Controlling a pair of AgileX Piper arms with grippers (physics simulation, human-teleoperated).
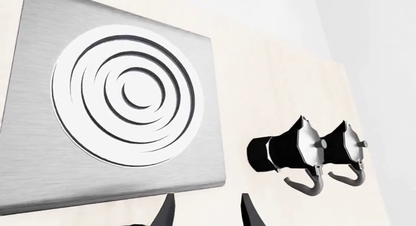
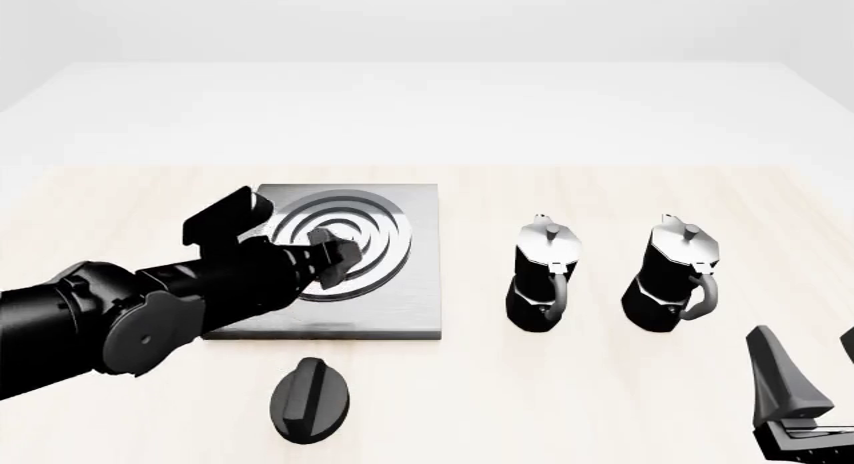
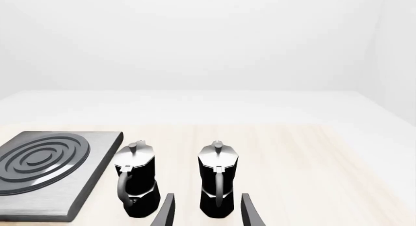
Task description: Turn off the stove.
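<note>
**A:** Any brand, label or writing you can read?

**B:** No lettering is legible on any surface in the three views. Going left to right in the front view: the black left arm reaches in from the left, and the left gripper [image 2: 334, 256] hangs above the flat square brushed-grey metal stove slab [image 2: 400, 306], over its shiny concentric ring burner [image 2: 374, 234].

**A:** How does that claw stand?

**B:** In the left wrist view two dark fingertips [image 1: 166, 211] show with a clear gap between them and nothing held, so it is parted. Beyond them that view shows the slab [image 1: 26, 158] and burner [image 1: 126, 94] close up.

**A:** And the knob?

**B:** The small round black knob with a raised ridge [image 2: 312, 398] lies on the pale wooden table [image 2: 534, 404], just in front of the slab's near edge and apart from it. It sits nearer the camera than the left gripper, which does not touch it.

**A:** Further right?

**B:** Two black-and-silver moka pots stand upright side by side, the left pot [image 2: 541, 276] near the slab, the right pot [image 2: 673, 276] beside it. At the far right corner the right gripper [image 2: 807, 379] shows one dark finger low in frame. In the right wrist view its fingertips [image 3: 165, 211] stand apart, empty, with both pots [image 3: 136, 184] [image 3: 217, 184] ahead and the slab [image 3: 97, 158] off to one side.
</note>
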